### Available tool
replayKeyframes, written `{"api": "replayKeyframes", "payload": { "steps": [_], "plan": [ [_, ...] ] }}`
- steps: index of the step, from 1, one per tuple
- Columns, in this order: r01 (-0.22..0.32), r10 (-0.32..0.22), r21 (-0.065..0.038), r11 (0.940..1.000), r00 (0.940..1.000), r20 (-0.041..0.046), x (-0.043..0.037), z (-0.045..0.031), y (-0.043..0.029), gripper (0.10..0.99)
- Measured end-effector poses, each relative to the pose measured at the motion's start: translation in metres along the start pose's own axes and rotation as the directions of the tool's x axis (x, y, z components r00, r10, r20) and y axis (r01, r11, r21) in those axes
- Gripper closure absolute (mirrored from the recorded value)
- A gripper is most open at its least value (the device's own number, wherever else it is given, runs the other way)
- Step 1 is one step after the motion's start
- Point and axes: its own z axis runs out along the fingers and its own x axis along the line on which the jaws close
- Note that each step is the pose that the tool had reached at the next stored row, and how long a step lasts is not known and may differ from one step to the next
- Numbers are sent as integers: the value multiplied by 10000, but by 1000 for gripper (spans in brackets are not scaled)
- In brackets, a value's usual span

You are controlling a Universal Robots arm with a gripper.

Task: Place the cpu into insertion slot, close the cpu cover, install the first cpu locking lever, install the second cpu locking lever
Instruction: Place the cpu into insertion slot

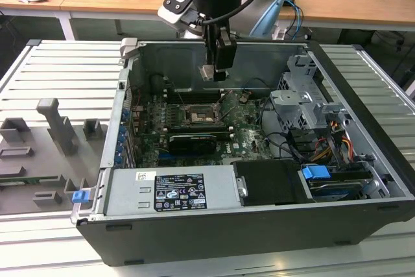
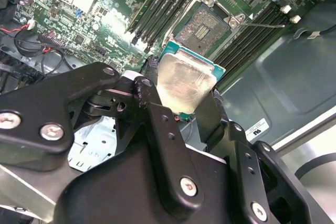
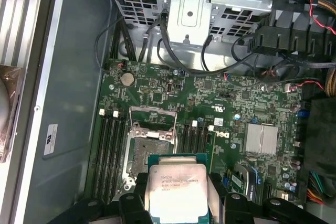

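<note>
Inside the open black metal computer case [image 1: 259, 228], over the green circuit board [image 3: 210, 98], the black two-fingered gripper [image 3: 176, 204] clamps opposite edges of the small square silver-topped cpu [image 3: 176, 188], held flat and clear above the uncovered dark-centred, silver-rimmed insertion slot [image 3: 149, 153], which lies below it, slightly toward the exterior view's left.

No print could be read. The cpu [image 3: 176, 187] carried a few faint lines on its metal top in the first wrist view, too small to make out. A white label [image 1: 170, 192] sat on the power supply [image 1: 220, 189] in the exterior view, and a small sticker [image 3: 50, 139] on the grey case panel [image 3: 79, 103] — both illegible.
</note>
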Motion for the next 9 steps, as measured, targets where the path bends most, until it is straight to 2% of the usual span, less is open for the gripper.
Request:
{"api": "replayKeyframes", "payload": {
  "steps": [9],
  "plan": [
    [0,0,1,10000,10000,0,0,23,-2,557]
  ]
}}
